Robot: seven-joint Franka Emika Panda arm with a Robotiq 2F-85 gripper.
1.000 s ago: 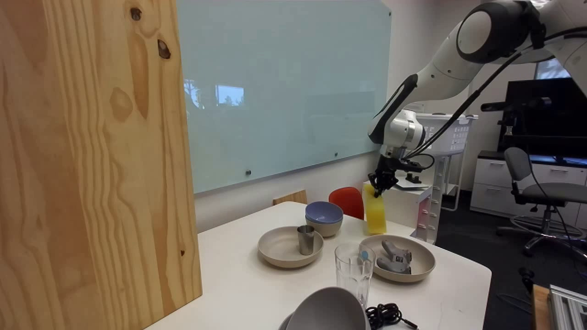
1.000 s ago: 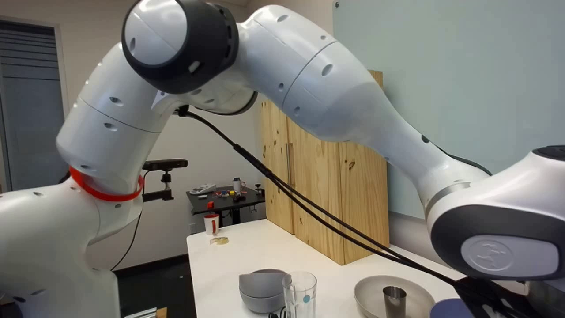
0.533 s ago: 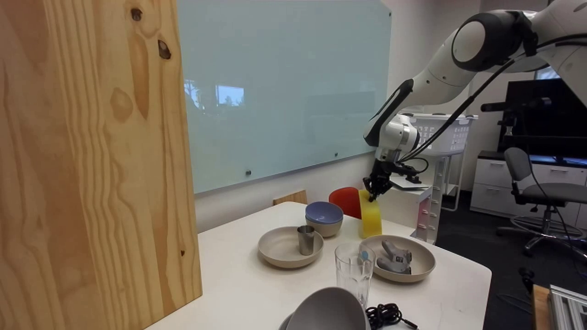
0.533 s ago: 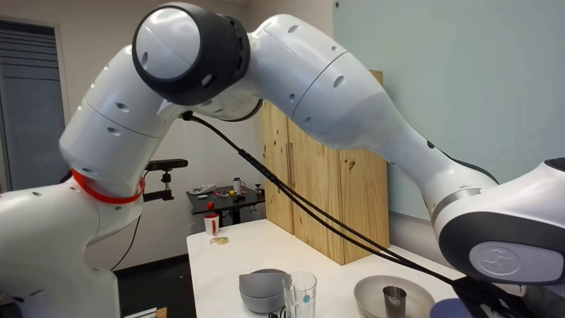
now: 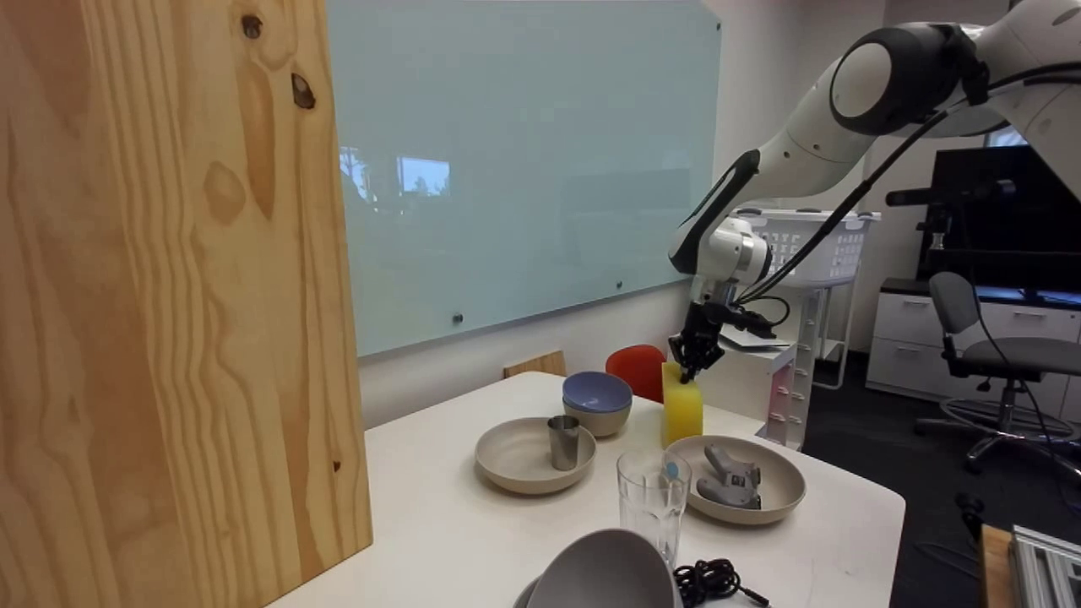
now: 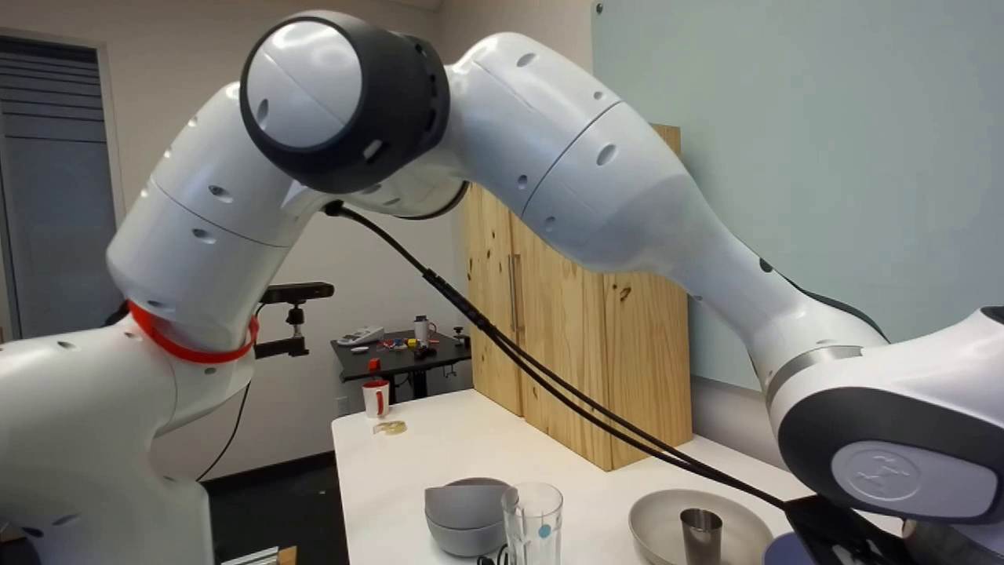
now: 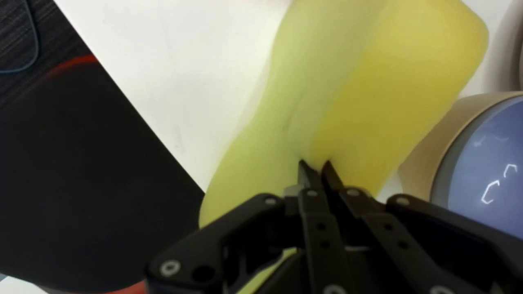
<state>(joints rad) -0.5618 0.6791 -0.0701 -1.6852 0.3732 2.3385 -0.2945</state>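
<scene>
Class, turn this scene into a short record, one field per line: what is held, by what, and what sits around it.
Held item: yellow rectangular sponge-like block
Holder: black two-fingered pincer, shut on the block
Neighbour 1: glossy blue round bowl, nested in a round beige bowl
Neighbour 2: shallow round beige dish, shiny metal cup standing in it
Neighbour 3: second shallow round beige dish, grey game controller lying in it
Neighbour 4: clear drinking glass, upright
Surface: white table
Unclear: whether the block touches the table
</scene>
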